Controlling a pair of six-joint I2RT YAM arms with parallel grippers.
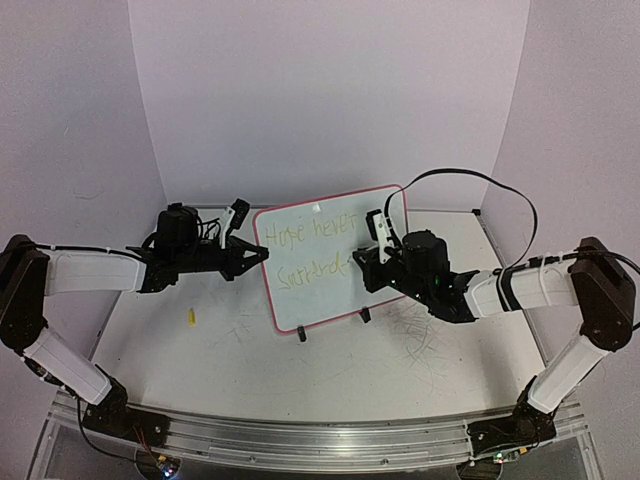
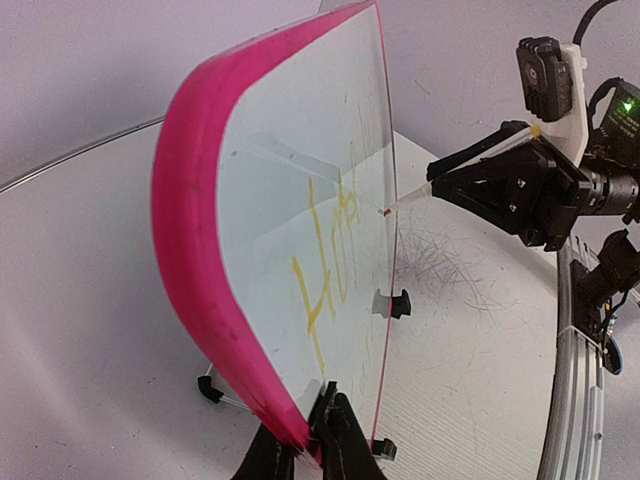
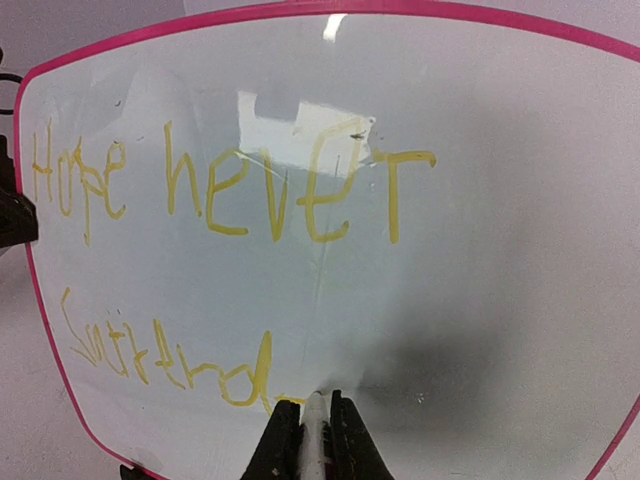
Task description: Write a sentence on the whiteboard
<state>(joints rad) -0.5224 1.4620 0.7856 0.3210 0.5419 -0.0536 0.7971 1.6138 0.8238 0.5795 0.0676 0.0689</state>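
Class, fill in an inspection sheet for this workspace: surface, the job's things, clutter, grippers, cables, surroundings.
Surface: white table with grey scratch marks near the right arm.
Job's things: whiteboard upright on black clip feet; yellow sentence in two lines, the second ending at the marker tip.
Clutter: small yellow item lying left of the board.
Grippers: left gripper shut on the board's pink edge; right gripper shut on a marker, tip at the board.
Cables: black cable looping above the right arm.
Surroundings: pale walls on three sides.
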